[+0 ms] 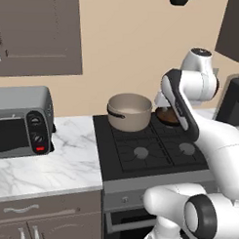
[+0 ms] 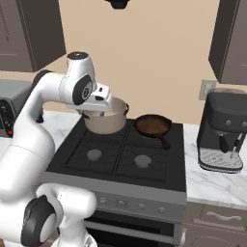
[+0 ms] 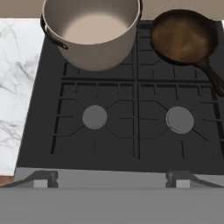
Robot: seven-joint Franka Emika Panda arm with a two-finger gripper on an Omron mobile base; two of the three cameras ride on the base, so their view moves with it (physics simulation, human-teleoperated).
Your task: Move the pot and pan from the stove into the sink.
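The beige pot (image 1: 130, 112) (image 2: 107, 123) (image 3: 92, 33) stands on the back left burner of the black stove (image 1: 149, 152) (image 2: 120, 154) (image 3: 135, 109). Beside it, on the back right burner, lies the dark pan (image 2: 153, 124) (image 3: 183, 37) (image 1: 165, 116), its long black handle pointing to the front right. My gripper (image 2: 96, 108) (image 3: 111, 178) hangs above the stove near the pot's front right side, looking down. Its fingertips (image 3: 41, 178) stand far apart, open, with nothing between them. The sink is out of view.
A grey toaster oven (image 1: 21, 120) sits on the marble counter (image 1: 51, 168) left of the stove. A black coffee machine (image 2: 224, 132) stands on the counter to the right. Dark wall cabinets (image 1: 39, 33) hang above. The two front burners (image 3: 95, 117) are bare.
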